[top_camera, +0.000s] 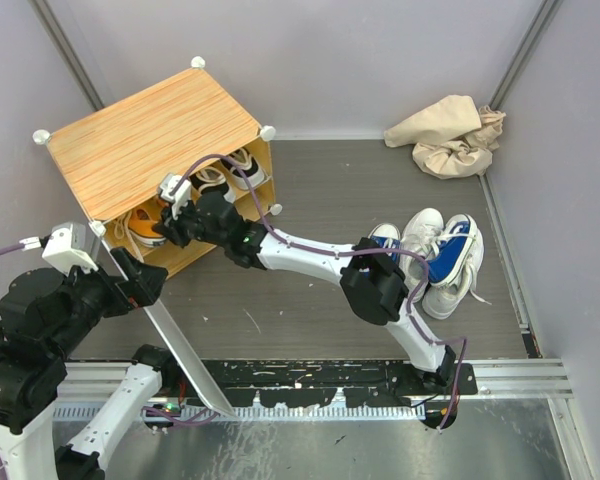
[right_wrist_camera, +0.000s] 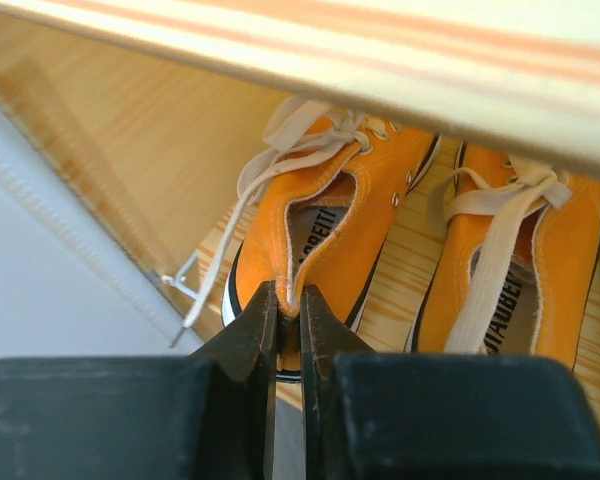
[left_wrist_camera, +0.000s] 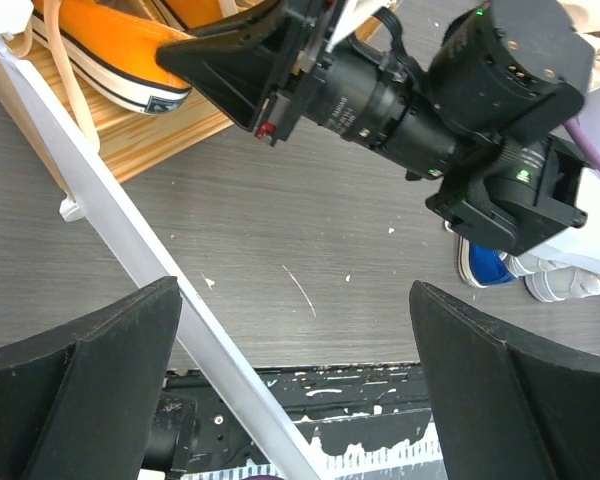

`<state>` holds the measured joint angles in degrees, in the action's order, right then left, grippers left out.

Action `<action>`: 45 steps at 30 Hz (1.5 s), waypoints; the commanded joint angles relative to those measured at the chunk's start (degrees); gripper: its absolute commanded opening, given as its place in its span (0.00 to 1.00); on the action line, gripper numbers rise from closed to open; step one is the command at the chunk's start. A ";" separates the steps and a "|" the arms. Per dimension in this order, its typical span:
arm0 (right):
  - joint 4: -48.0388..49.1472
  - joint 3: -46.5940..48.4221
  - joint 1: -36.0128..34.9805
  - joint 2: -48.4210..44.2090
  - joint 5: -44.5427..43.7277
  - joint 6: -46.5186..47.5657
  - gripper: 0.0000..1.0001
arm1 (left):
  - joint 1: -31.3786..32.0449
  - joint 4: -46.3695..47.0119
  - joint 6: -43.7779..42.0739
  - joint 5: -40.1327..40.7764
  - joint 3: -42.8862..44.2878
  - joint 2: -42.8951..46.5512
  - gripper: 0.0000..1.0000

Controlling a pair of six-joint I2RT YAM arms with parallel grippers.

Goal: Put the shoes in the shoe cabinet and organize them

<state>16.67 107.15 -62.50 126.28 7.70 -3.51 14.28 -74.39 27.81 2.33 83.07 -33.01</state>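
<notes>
Fingers of my right gripper (right_wrist_camera: pixel 288 300) are pinched tight on the heel of an orange sneaker (right_wrist_camera: pixel 330 225). It sits just ahead of me inside the shoe cabinet (right_wrist_camera: pixel 380 60), with the second orange sneaker (right_wrist_camera: pixel 540 270) right beside it. My left gripper (left_wrist_camera: pixel 295 290) gapes wide, holding nothing, beside the white front panel (left_wrist_camera: pixel 130 240).

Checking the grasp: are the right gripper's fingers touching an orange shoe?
Touching. The right wrist view shows the right gripper closed on the heel rim of the orange shoe, fabric pinched between both fingers.
</notes>
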 commanded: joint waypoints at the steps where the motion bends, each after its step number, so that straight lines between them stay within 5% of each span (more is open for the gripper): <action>1: 5.02 5.97 0.23 1.43 -3.77 -0.11 0.01 | 0.14 0.66 0.52 -0.59 1.20 -0.03 0.98; 8: 1.99 8.15 0.27 5.01 -2.69 0.06 0.10 | 0.19 1.15 0.84 -0.75 0.69 -0.05 0.98; 15: 7.05 -4.11 0.27 -3.64 -4.92 -0.73 0.58 | 0.16 1.86 1.10 -1.07 0.69 -0.44 0.98; 22: 5.08 -15.82 0.36 -15.05 -10.44 -0.23 0.76 | 0.20 2.80 0.52 -1.63 0.57 -0.28 0.98; 32: -21.34 -29.59 5.13 -32.67 -36.52 -6.69 0.91 | 0.17 4.85 -1.76 -3.88 0.28 1.05 0.98; 38: -46.35 -39.52 20.16 -45.19 -37.11 -17.55 1.00 | 0.20 7.93 -3.06 -9.33 -0.11 0.78 0.98; 45: -59.98 -46.24 33.89 -54.72 -43.74 -18.26 1.00 | 0.17 10.65 -3.33 -11.74 -5.04 4.20 0.98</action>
<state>-33.56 61.39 -31.27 77.38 -30.76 -18.90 14.28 -68.55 25.87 -6.79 80.38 -31.20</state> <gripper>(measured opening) 0.999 0.980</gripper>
